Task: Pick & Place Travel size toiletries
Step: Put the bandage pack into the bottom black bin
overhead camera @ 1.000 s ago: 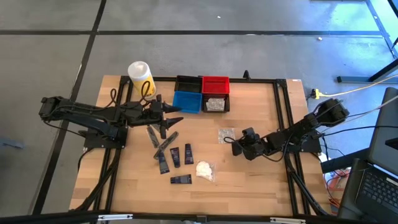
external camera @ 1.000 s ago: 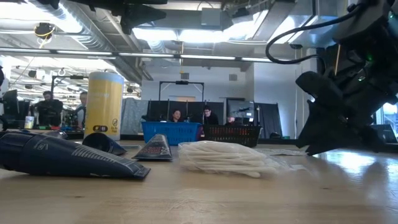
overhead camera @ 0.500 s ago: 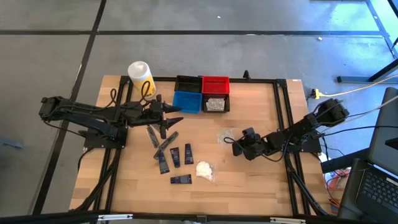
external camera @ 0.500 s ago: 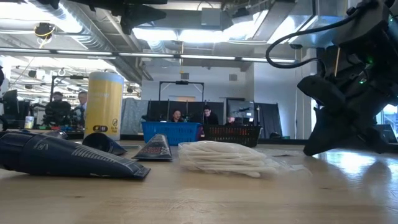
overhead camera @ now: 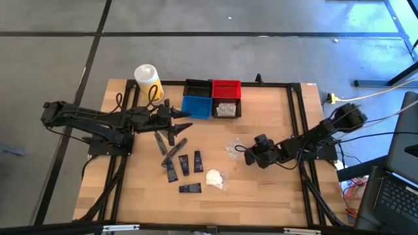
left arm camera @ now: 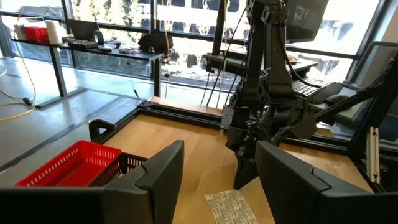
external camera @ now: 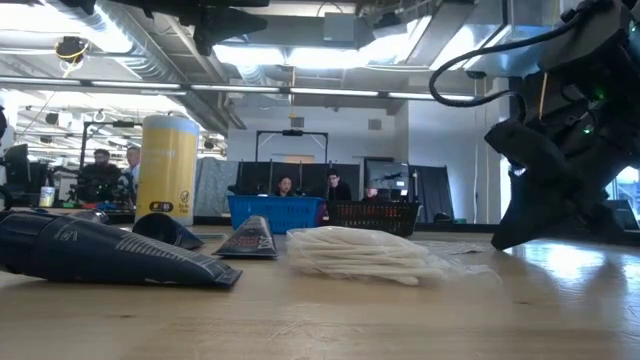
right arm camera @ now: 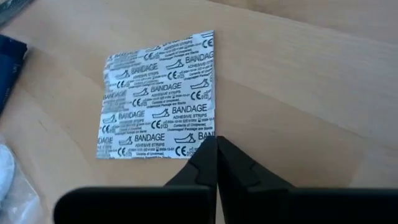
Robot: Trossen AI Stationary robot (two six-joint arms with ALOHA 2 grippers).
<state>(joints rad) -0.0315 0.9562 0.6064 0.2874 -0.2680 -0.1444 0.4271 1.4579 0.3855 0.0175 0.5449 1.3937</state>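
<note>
1. From above, we see the right gripper (overhead camera: pixel 246 151) touching a bandage packet (overhead camera: pixel 234 148) mid-table; the left gripper (overhead camera: pixel 175 126) hovers beside the blue bin (overhead camera: pixel 196 107).
2. Right wrist: our fingers are clenched on the packet's edge.
3. Left wrist: jaws spread, empty.

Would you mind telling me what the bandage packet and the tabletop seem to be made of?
Bandage packet: probably thin plastic film or coated paper, flat, white, printed all over with repeated wording, slightly creased. Tabletop: light wood, matte, with visible grain and plank seams.
</note>
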